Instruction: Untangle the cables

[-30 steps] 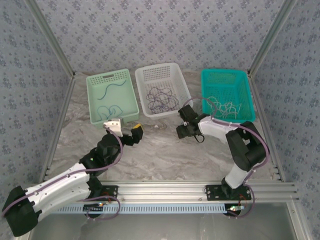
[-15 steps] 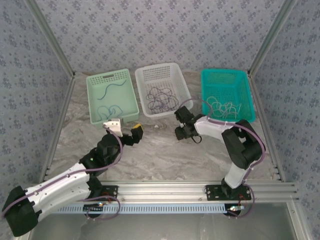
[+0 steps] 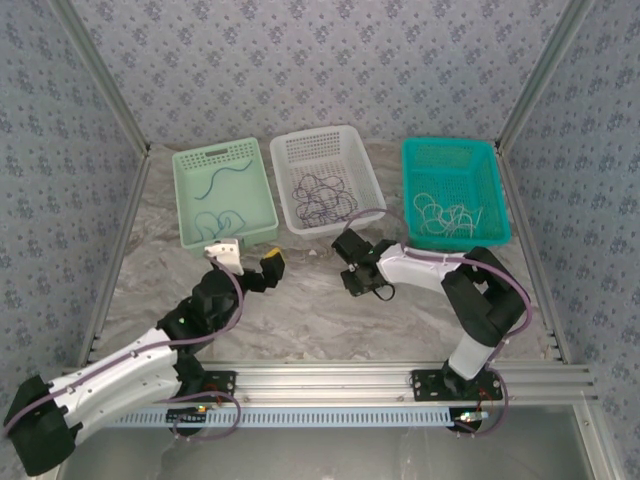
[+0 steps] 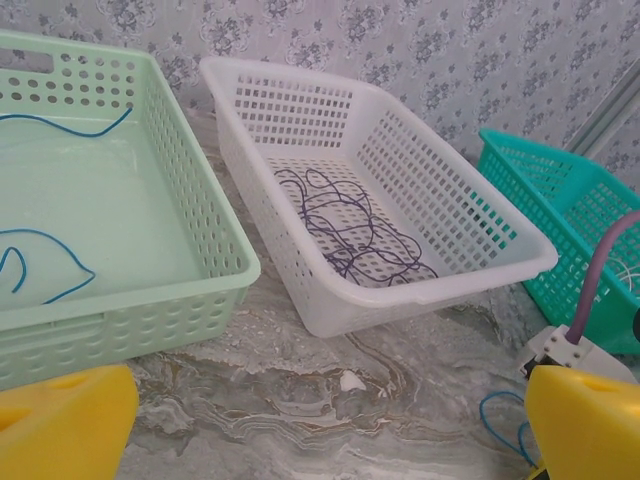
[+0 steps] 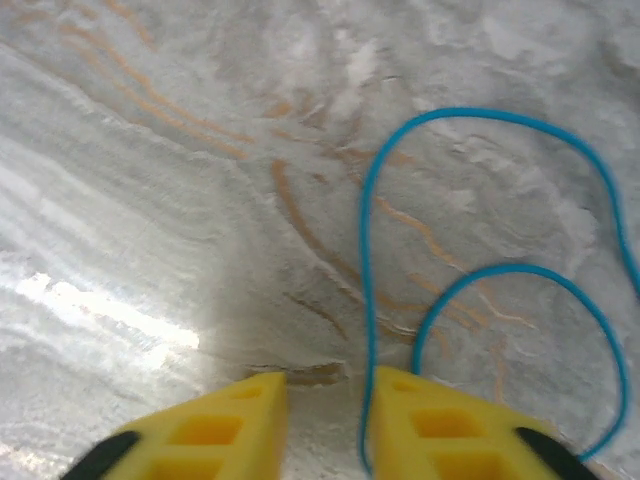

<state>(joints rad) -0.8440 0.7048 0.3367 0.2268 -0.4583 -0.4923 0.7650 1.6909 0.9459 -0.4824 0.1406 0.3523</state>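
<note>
The right pincer (image 5: pixel 330 400) points down at the marbled bench (image 5: pixel 150 200) with its yellow fingers narrowly apart. A loose blue cable (image 5: pixel 366 250) runs down into the gap along the inner edge of one finger and loops out toward 2 o'clock; the gap is wider than the cable, so nothing is pinched. From above, the white basket (image 3: pixel 315 134) holding the dark cables (image 3: pixel 322 197) lies at 12 o'clock of this pincer, and the teal basket (image 3: pixel 450 150) with pale cables (image 3: pixel 450 215) at 2 o'clock. The left pincer (image 3: pixel 247 258) is spread wide, apart from every cable, with the green basket (image 3: pixel 215 153) and its blue cables (image 3: pixel 215 220) at 12 o'clock.
</note>
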